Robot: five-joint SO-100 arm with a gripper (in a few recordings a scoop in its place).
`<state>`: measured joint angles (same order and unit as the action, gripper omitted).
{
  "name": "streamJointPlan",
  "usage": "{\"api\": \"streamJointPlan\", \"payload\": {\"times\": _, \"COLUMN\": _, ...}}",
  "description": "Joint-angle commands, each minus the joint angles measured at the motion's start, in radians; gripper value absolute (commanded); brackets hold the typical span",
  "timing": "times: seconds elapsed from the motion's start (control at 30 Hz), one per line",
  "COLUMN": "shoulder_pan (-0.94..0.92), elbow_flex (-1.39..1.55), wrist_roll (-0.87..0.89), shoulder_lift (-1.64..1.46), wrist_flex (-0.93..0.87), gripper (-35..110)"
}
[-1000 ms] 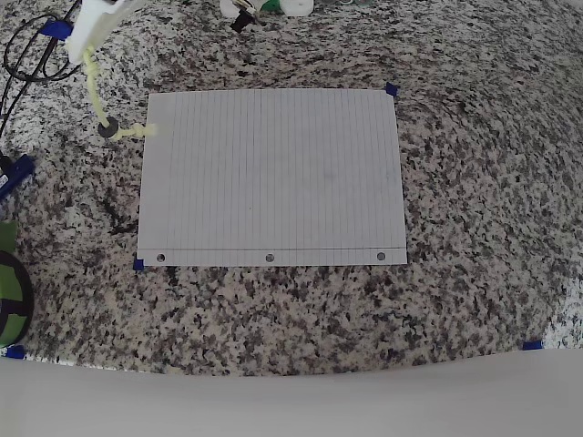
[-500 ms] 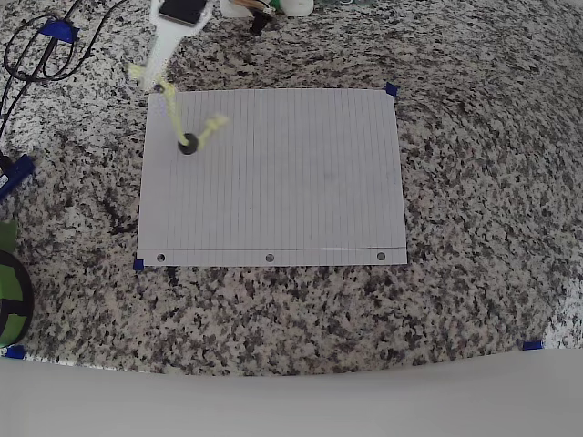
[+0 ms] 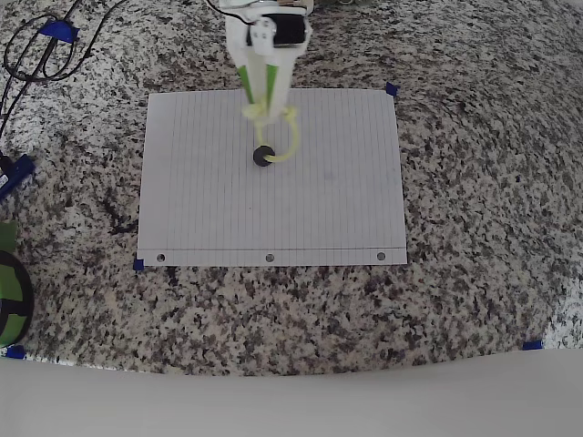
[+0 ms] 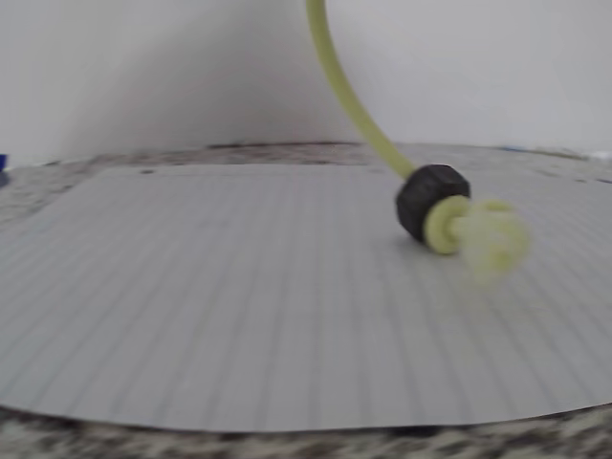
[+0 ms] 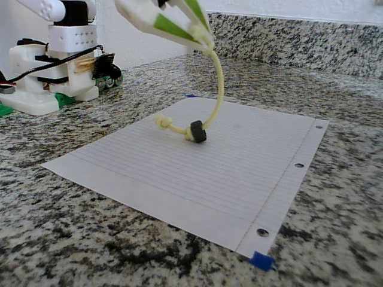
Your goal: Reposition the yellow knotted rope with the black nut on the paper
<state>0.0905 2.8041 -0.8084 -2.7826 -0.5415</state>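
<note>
Gripper [image 3: 264, 102] fingers, white with green pads, are pinched on the top end of the rope [image 3: 290, 138] above the far half of the paper [image 3: 319, 209] in the overhead view. From that grip the cord hangs down in a curve, and the nut [image 3: 264, 157] threaded on it rests on the sheet just below the fingertips. In the fixed view the gripper [image 5: 202, 37] holds the rope [image 5: 219, 84] high, the cord bows down to the nut [image 5: 198, 131] on the paper [image 5: 251, 179], and the free knotted end lies flat on the sheet beside the nut. The wrist view shows the rope [image 4: 349, 96] dropping to the nut [image 4: 428, 199], with the blurred end knot just past it, over the lined paper [image 4: 239, 316].
</note>
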Motion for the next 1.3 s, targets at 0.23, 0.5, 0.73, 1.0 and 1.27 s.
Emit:
{"api": "streamJointPlan", "payload": {"times": 0.23, "shoulder_pan": 0.212, "elbow_flex": 0.06, "wrist_roll": 0.106, "shoulder_lift": -0.028, "wrist_flex": 0.064, "gripper": 0}}
{"api": "streamJointPlan", "payload": {"times": 0.5, "shoulder_pan": 0.206, "elbow_flex": 0.196, "wrist_roll": 0.213, "shoulder_lift": -0.089, "wrist_flex": 0.014, "gripper": 40}}
{"api": "streamJointPlan", "payload": {"times": 0.73, "shoulder_pan": 0.189, "elbow_flex": 0.207, "wrist_roll": 0.213, "shoulder_lift": -0.115, "wrist_flex": -0.003, "gripper": 50}}
{"api": "streamJointPlan", "payload": {"times": 1.0, "shoulder_pan": 0.124, "elbow_flex": 0.207, "wrist_roll": 0.195, "shoulder_lift": -0.219, "wrist_flex": 0.008, "gripper": 51}}
{"api": "streamJointPlan", "payload": {"times": 1.27, "shoulder_pan": -0.087, "elbow_flex": 0.215, "wrist_roll": 0.132, "shoulder_lift": -0.239, "wrist_flex": -0.052, "gripper": 48}}
